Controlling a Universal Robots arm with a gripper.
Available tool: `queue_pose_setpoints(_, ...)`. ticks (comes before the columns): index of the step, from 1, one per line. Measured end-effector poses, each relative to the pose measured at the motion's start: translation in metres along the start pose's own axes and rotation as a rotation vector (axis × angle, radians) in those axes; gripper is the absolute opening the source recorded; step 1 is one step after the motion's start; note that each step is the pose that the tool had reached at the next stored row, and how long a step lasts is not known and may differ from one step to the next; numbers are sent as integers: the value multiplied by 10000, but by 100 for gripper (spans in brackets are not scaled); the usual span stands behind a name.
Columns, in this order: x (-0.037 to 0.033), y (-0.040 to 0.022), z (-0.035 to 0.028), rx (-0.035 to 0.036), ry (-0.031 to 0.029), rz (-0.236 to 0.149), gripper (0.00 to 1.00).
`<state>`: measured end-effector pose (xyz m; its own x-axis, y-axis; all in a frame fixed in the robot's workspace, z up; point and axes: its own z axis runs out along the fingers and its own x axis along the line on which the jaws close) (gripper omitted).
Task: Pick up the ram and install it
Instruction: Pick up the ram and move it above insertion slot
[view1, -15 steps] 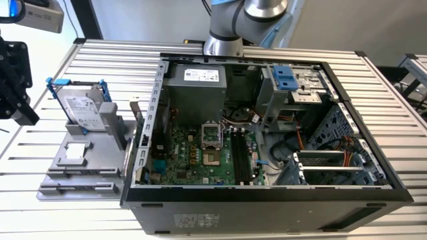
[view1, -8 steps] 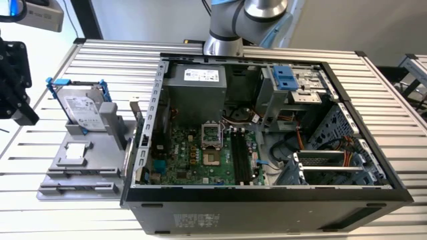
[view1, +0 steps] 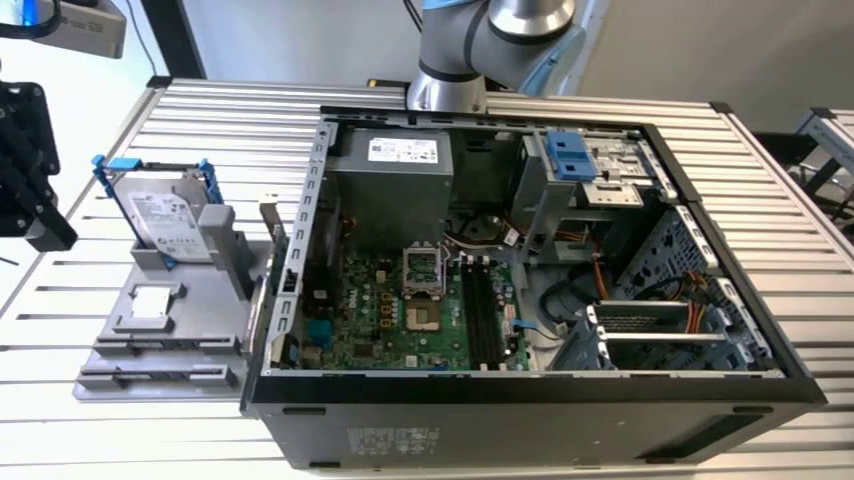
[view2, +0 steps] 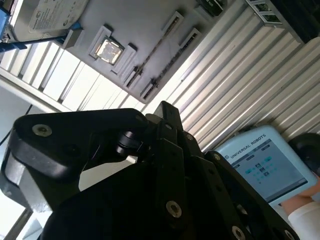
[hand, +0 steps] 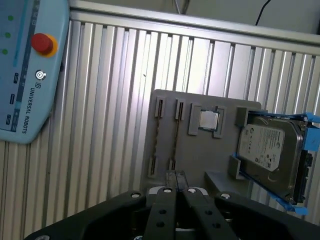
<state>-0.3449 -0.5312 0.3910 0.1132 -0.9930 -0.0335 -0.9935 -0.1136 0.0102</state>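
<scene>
Your exterior view looks steeply down from high up into the open computer case (view1: 534, 385), with the grey tray (view1: 160, 350) at that view's left. Both wrist views look past the tool (hand: 175, 176) (view2: 167, 110) onto this same tray and its hard drive (hand: 267, 150), from nearer.

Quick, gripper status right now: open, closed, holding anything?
Gripper: shut, fingers together in the first wrist view, nothing between them. The ram sticks sit in the grey holder.
</scene>
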Motion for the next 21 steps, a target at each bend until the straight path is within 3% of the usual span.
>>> queue_pose_setpoints(1,0,0,0,-1,0,0,0)
queue_pose_setpoints(2,0,0,0,0,0,0,100)
queue_pose_setpoints(21,2,0,17,-5,-4,13,100)
